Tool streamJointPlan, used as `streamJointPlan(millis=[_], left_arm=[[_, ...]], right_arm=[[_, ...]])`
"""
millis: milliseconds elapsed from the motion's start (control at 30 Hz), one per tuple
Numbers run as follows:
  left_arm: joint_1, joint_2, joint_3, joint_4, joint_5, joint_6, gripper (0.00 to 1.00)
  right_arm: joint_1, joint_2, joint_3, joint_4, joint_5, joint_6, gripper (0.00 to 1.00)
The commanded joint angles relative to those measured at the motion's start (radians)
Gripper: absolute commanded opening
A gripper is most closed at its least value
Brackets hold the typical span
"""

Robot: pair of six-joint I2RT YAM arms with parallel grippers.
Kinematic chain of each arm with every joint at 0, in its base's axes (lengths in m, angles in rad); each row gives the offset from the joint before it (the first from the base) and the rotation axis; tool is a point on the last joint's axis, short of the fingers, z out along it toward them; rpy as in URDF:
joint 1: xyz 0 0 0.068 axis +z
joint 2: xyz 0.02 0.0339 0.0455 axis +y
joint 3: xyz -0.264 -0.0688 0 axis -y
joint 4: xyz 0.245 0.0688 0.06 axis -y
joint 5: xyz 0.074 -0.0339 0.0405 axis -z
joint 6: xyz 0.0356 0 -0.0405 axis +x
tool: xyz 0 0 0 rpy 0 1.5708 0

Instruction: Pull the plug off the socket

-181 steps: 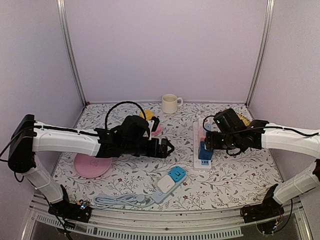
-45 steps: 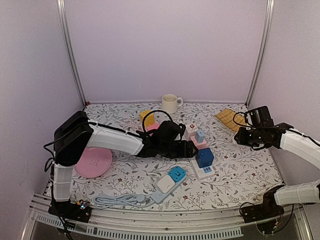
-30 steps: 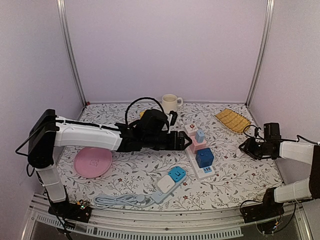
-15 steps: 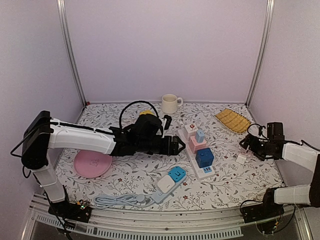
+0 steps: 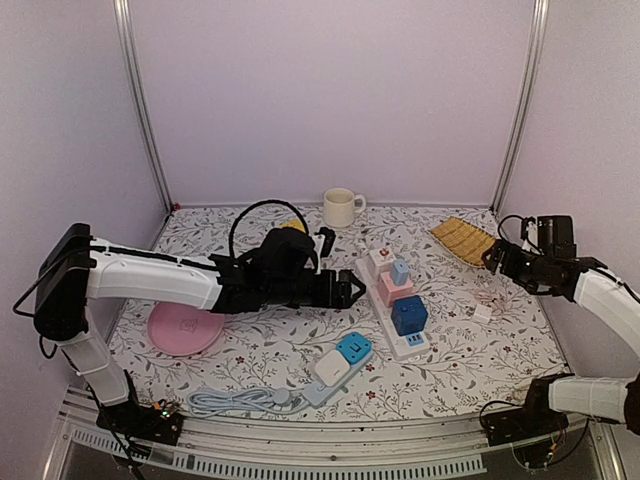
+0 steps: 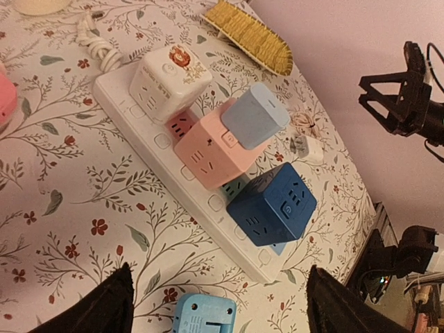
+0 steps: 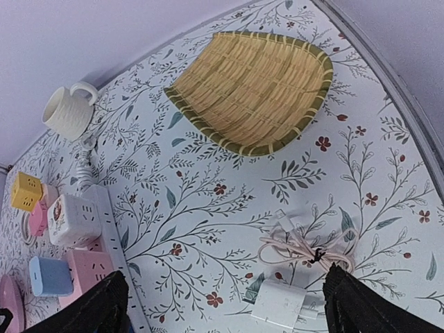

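Observation:
The white power strip lies at table centre, carrying a white cube, a pink cube with a light blue adapter, and a dark blue cube. A white plug with a coiled pink cable lies loose on the table, right of the strip. In the right wrist view the plug lies flat between my open fingers. My right gripper is open and empty, above and behind the plug. My left gripper is open and empty, just left of the strip.
A small power strip with a blue adapter and grey cord lies at the front. A pink plate is at the left. A cream mug and a woven basket are at the back. A yellow cube sits behind the left gripper.
The right gripper has let go of the white plug, which now lies on the table, and has risen and drawn back from it. The left gripper has pulled back slightly left.

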Motion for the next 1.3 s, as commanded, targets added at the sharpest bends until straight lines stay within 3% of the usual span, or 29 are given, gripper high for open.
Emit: streamJointPlan(millis=[0, 300, 600, 767, 1267], left_arm=[[0.015, -0.032, -0.022, 0.032, -0.005, -0.003, 0.86], [0.032, -0.035, -0.045, 0.059, 0.022, -0.024, 0.86], [0.047, -0.033, -0.077, 0.087, 0.055, -0.061, 0.86], [0.05, -0.041, -0.101, 0.099, 0.05, -0.075, 0.87], [0.083, 0.04, -0.035, 0.112, 0.095, -0.101, 0.86]], right_arm=[[0.119, 0.021, 0.079, -0.051, 0.09, -0.032, 1.0], [0.432, 0.179, 0.235, -0.054, 0.2, -0.068, 0.92], [0.611, 0.391, 0.371, -0.058, 0.258, -0.106, 0.81], [0.665, 0.465, 0.426, -0.073, 0.289, -0.119, 0.75], [0.715, 0.606, 0.541, -0.143, 0.341, -0.112, 0.45]])
